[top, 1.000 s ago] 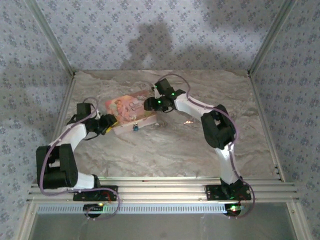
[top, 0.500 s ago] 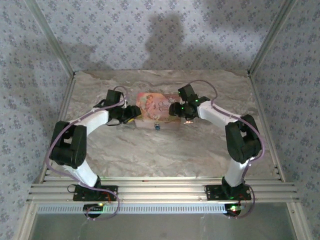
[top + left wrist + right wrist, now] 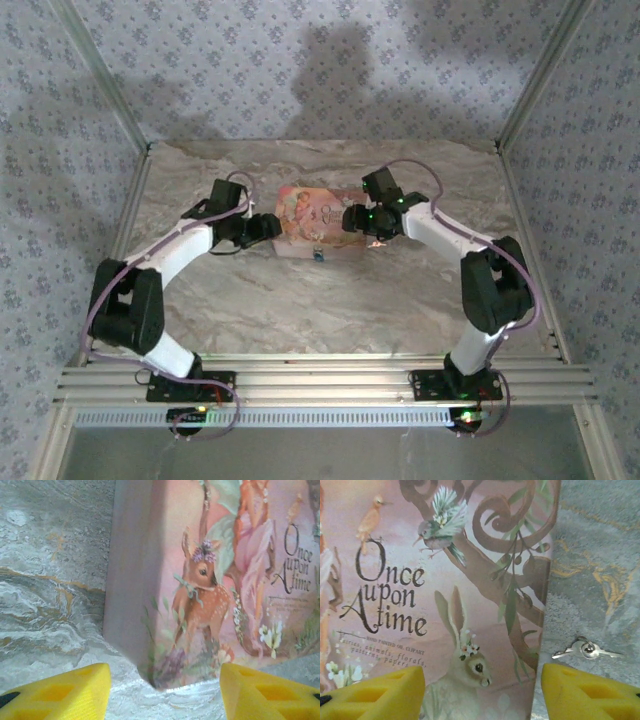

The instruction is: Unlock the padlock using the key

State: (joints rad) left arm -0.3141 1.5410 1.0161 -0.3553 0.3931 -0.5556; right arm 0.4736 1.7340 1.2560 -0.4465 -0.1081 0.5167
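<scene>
The padlock [image 3: 316, 254], tiny and blue, hangs on the front of the pink picture box [image 3: 308, 212]. The key [image 3: 587, 650], a pale metal pair on a small ring, rests on the marble right of the box's edge and shows as a small glint [image 3: 377, 243] in the top view. My left gripper [image 3: 270, 228] is at the box's left end, open, with the box corner [image 3: 150, 675] between its yellow fingertips [image 3: 60, 692]. My right gripper [image 3: 350, 218] is open at the box's right end, above its printed lid [image 3: 445, 605].
The marble-patterned table [image 3: 330, 300] is walled by patterned panels on three sides. An aluminium rail [image 3: 320, 380] carrying both arm bases runs along the near edge. Open tabletop lies in front of the box.
The box and padlock have shifted right and squared up at the table's back centre. Both arms swung with them and now flank the box. Both sets of jaws have widened slightly.
</scene>
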